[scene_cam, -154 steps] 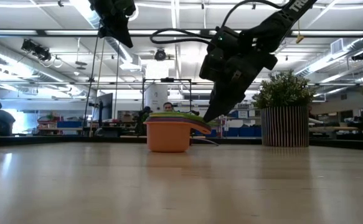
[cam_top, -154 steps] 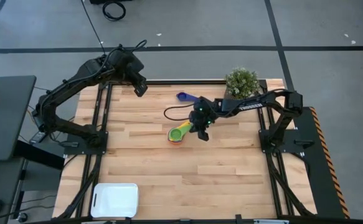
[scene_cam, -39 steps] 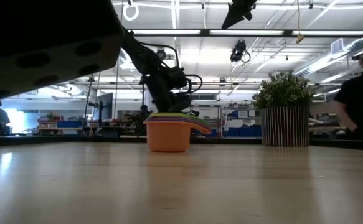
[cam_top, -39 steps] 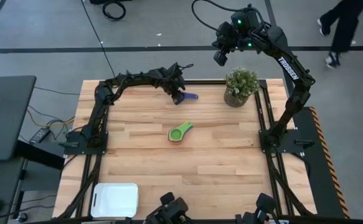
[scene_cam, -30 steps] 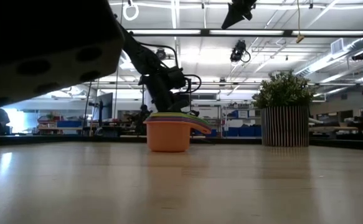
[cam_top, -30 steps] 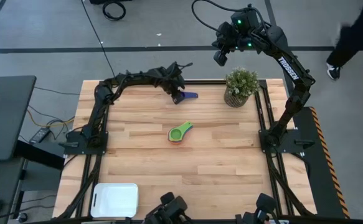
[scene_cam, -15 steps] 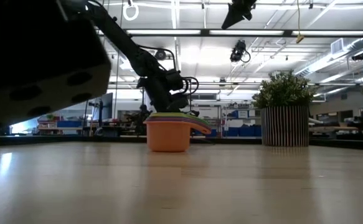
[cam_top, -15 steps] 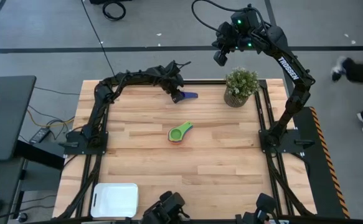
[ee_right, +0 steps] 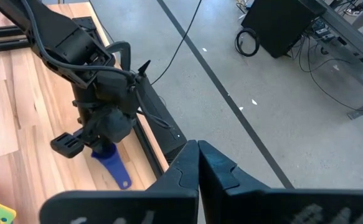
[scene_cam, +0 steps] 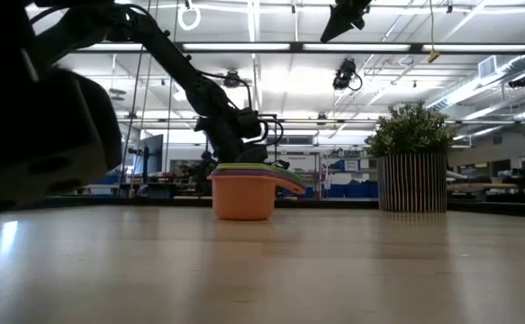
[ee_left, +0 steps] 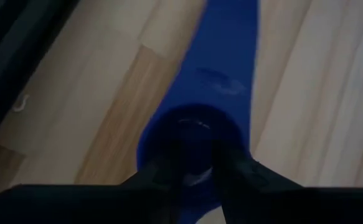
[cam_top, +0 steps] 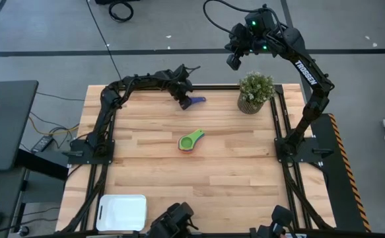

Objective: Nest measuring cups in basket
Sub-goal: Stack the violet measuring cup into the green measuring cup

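A blue measuring cup (cam_top: 195, 100) lies near the table's far edge, its handle (ee_left: 226, 62) pointing away from my left gripper (cam_top: 184, 100). That gripper is closing on the cup's bowl. The other measuring cups sit nested in a stack (cam_top: 191, 141) mid-table, orange lowest and green on top (scene_cam: 244, 191). The white basket (cam_top: 121, 212) lies at the near left corner. My right gripper (ee_right: 198, 152) is shut on nothing, held high beyond the far edge (cam_top: 234, 63). My left gripper has its two fingers (ee_left: 169, 177) on the blue cup's bowl (ee_left: 193, 134), at the end opposite the handle. They slant down from the table's left. The fingers hide the contact itself. Whether the cup is clear of the wood I cannot tell.
A potted plant (cam_top: 256, 89) in a ribbed round pot (scene_cam: 413, 184) stands at the far right, to the right of the blue cup. Bare wood lies between the stack and the basket. Black frame rails (cam_top: 106, 125) run along the table's sides.
My left gripper has come down and to the right onto the blue cup, its handle still pointing right. My right gripper has risen and moved away from the stack. A person beyond the table's right side has come into view.
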Controlling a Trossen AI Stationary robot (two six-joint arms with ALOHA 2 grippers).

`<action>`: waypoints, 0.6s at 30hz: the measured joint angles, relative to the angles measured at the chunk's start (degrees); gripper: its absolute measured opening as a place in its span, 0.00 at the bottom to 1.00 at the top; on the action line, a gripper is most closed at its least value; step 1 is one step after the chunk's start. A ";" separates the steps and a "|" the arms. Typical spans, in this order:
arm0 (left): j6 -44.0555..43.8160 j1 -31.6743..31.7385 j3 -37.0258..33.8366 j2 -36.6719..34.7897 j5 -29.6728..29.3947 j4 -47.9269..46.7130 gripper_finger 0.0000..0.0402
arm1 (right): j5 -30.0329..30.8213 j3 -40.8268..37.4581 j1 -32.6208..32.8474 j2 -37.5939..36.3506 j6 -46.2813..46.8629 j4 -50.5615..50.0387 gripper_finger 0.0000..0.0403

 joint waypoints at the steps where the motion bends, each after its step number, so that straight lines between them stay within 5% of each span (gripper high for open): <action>1: 0.61 0.00 -0.01 0.00 0.00 -0.13 0.21 | 0.00 0.00 0.00 0.00 0.00 0.00 0.01; 9: 6.70 -0.39 -0.01 0.00 -0.09 -0.35 0.03 | 0.00 0.00 0.00 0.00 0.00 0.00 0.01; 18: 8.90 -0.39 -0.01 -0.03 -3.70 -1.35 0.01 | 0.00 0.00 0.00 0.00 0.00 -0.74 0.01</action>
